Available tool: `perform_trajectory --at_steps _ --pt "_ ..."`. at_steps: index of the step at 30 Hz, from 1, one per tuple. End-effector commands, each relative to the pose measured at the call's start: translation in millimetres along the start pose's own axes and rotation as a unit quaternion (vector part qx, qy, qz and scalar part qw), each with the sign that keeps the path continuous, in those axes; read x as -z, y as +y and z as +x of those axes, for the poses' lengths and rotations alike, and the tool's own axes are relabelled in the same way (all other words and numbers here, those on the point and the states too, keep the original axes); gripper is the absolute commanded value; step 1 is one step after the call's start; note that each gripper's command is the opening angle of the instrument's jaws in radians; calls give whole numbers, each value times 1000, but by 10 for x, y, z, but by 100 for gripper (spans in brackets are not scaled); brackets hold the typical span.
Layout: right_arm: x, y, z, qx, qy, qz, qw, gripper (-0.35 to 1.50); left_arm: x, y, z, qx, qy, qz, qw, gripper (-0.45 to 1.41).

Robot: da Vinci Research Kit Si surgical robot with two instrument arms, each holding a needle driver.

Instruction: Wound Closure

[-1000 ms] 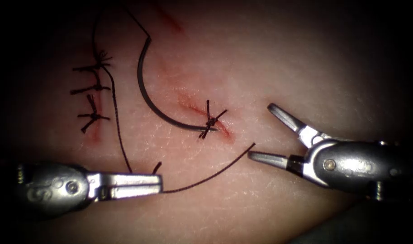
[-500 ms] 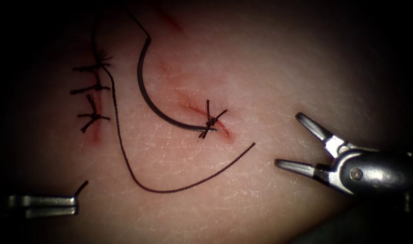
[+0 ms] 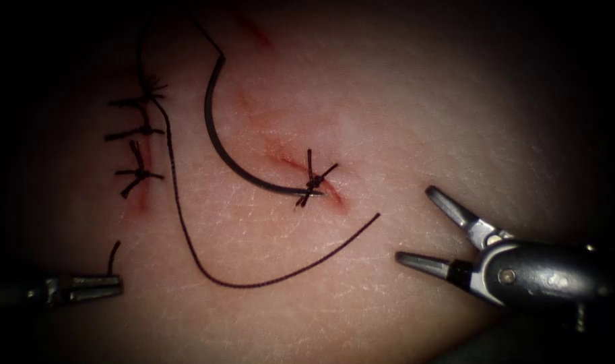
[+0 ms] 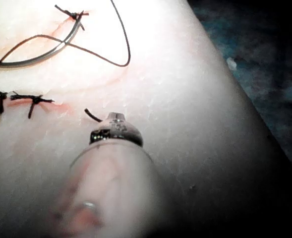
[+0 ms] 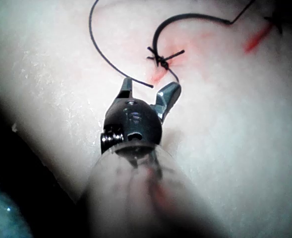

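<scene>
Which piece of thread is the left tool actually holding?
The short cut end of thread sticking up from the left tool, whose jaws are shut on it. The long thread lies loose on the tissue.

Dark, mottled blue-green underlay (image 4: 269, 59) just beyond the edge of the tissue (image 4: 185, 124); small pale speck (image 4: 231, 63) lying on it.

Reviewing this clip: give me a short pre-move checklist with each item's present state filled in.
1. Left tool shut on short cut end of dark thread: ok.
2. Right tool open, holding nothing: ok.
3. Curved dark steel needle lying free on the pale tissue, left of the knot: ok.
4. Black knotted stitch across the red cut: ok.
5. Long dark thread loose on the tissue: ok.
6. Needle tip under knot: cannot tell.
</scene>
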Motion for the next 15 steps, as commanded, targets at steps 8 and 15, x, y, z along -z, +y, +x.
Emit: perform_trajectory --at_steps 8,15 --pt "-2 -8 1 -3 -1 1 1000 138 21 10 -11 48 -35 -20 998 54" --pt "1 -12 3 -2 -1 3 1000 138 46 18 -25 66 -37 -37 996 62"
